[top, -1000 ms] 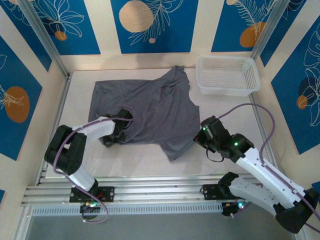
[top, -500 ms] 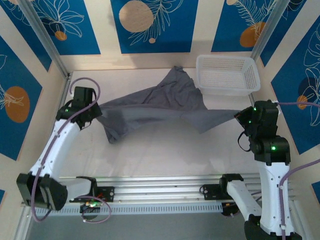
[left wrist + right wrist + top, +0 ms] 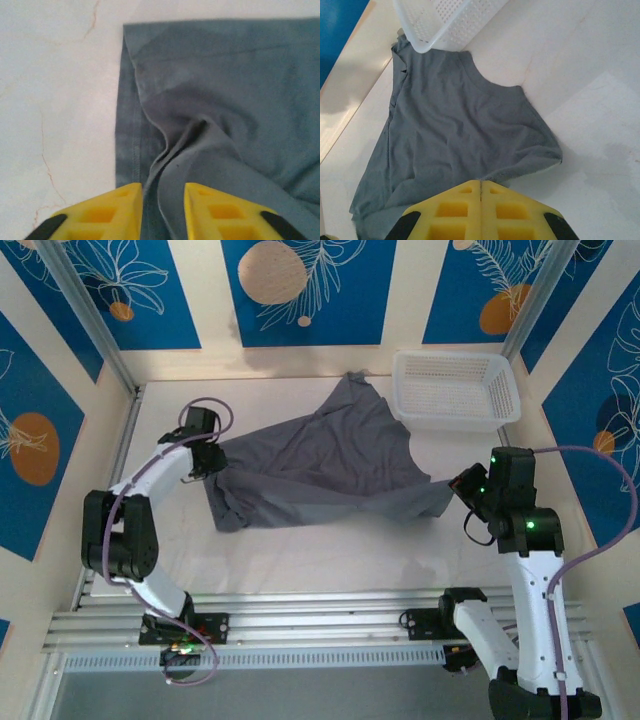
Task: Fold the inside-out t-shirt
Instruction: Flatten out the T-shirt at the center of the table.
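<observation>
The slate-grey inside-out t-shirt [image 3: 320, 465] lies rumpled across the middle of the white table, drawn out from left to right. My left gripper [image 3: 210, 462] is at its left edge. In the left wrist view its yellow jaws [image 3: 162, 192] stand apart over a raised fold of the t-shirt [image 3: 225, 90], next to a stitched hem. My right gripper [image 3: 460, 485] is at the shirt's right corner. In the right wrist view its pads [image 3: 480, 182] are pressed together with a thin edge of the t-shirt [image 3: 450, 125] caught between them.
A white plastic basket [image 3: 455, 390] stands at the back right, and the shirt's far tip lies a little left of it. Metal frame posts and rails bound the table on both sides. Bare table [image 3: 320, 550] lies in front of the shirt.
The shirt, held up and stretched between both grippers half a second ago, is now held only by the right one. The left jaws have parted. Both grippers have moved inward.
</observation>
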Robot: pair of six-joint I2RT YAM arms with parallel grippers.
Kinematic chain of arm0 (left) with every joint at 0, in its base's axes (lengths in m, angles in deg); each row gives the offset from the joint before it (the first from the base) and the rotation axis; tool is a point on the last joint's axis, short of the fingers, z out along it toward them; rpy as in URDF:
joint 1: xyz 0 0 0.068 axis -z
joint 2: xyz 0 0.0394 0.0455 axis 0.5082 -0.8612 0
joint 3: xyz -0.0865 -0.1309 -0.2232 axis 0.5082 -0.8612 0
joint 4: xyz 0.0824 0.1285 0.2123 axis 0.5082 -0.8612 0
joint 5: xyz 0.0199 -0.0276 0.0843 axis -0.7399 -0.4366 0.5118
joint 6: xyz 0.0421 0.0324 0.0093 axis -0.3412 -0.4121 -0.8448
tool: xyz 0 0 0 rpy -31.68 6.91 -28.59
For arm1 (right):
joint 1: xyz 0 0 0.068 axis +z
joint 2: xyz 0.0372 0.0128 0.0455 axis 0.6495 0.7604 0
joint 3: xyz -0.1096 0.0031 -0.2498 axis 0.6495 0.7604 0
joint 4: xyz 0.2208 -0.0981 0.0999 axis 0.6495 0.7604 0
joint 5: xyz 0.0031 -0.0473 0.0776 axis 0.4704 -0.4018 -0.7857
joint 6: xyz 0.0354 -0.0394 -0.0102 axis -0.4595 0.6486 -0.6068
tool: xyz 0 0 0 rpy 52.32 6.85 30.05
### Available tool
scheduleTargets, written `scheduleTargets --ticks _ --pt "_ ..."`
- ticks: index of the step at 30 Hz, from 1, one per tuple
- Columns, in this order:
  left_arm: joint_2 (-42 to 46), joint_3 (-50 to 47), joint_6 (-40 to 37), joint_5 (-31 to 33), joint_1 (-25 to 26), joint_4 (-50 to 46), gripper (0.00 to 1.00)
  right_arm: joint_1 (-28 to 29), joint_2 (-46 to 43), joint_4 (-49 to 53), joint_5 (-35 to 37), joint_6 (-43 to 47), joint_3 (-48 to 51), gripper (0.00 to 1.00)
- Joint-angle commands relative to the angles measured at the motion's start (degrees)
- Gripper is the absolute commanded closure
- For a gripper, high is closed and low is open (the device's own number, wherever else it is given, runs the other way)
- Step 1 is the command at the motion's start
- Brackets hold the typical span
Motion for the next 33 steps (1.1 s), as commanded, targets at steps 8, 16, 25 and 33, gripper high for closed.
scheduleTargets --ticks 8,16,25,33 --pt "15.71 -15.84 7.84 -15.11 -0.36 0.01 0.65 0.48 -0.76 -3.55 -3.51 -0.84 3.07 1.0" --pt "10.74 -17.85 13.39 -19.14 -2.07 6.77 0.64 2.59 -0.14 -5.26 -4.49 -0.96 3.27 1.0" --pt "4.65 -18.65 17.66 -26.95 -6.63 14.49 0.56 2.87 -1.3 -3.06 -3.03 0.02 2.52 1.0" --pt "2.05 -17.58 18.03 -28.94 -8.31 15.99 0.63 4.0 -1.12 -3.29 -2.95 -1.22 2.67 1.0"
